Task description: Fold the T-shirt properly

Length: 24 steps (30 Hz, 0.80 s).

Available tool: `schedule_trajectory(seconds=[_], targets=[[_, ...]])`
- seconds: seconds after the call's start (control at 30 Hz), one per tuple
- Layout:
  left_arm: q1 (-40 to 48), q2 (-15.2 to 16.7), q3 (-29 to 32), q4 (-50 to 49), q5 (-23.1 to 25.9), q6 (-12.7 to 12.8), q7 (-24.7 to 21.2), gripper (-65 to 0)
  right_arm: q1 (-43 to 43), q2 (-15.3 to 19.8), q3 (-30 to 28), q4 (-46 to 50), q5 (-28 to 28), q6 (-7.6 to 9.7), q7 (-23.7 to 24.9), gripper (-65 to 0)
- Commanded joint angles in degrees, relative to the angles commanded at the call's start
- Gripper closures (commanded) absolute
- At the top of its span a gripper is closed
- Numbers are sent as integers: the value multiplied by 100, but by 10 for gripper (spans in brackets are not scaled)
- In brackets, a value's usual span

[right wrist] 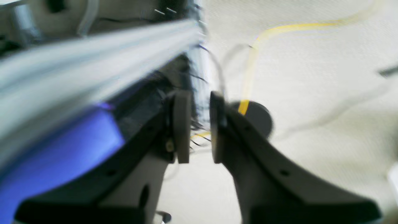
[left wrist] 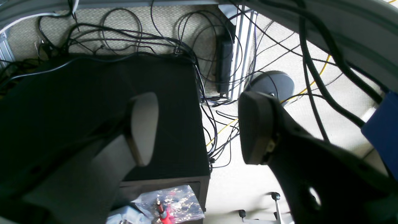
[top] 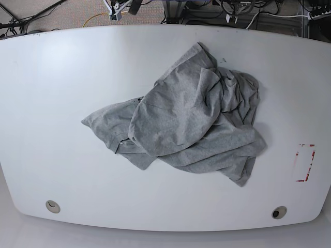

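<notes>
The heather-grey T-shirt [top: 191, 124] lies crumpled in a heap on the white table [top: 62, 77], a little right of the middle; no lettering shows. Neither gripper appears in the base view. In the left wrist view my left gripper [left wrist: 199, 124] is wide open and empty, hanging over the floor beyond the table. In the blurred right wrist view my right gripper [right wrist: 200, 130] is empty, its fingers apart by only a narrow gap, also over the floor. The shirt shows in neither wrist view.
A red-marked rectangle [top: 305, 163] sits near the table's right edge. Two round holes [top: 51, 206] [top: 279, 212] lie along the front edge. Below my left gripper are a black box [left wrist: 93, 93], tangled cables [left wrist: 217, 130], an aluminium post [left wrist: 242, 46] and a round black base [left wrist: 273, 84].
</notes>
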Motion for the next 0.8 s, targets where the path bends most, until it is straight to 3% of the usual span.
schedule_trajectory(seconds=[0.4, 0.53, 0.8], targets=[[176, -9, -18, 211, -9, -18, -158, -369, -105, 0, 9, 44, 0, 0, 9, -101], [598, -9, -26, 738, -18, -18, -413, -369, -396, -9, 9, 448, 9, 0, 70, -100], [1582, -9, -35, 2409, -18, -18, -404, -368, -1196, -18, 9, 1688, 53, 0, -79, -100]])
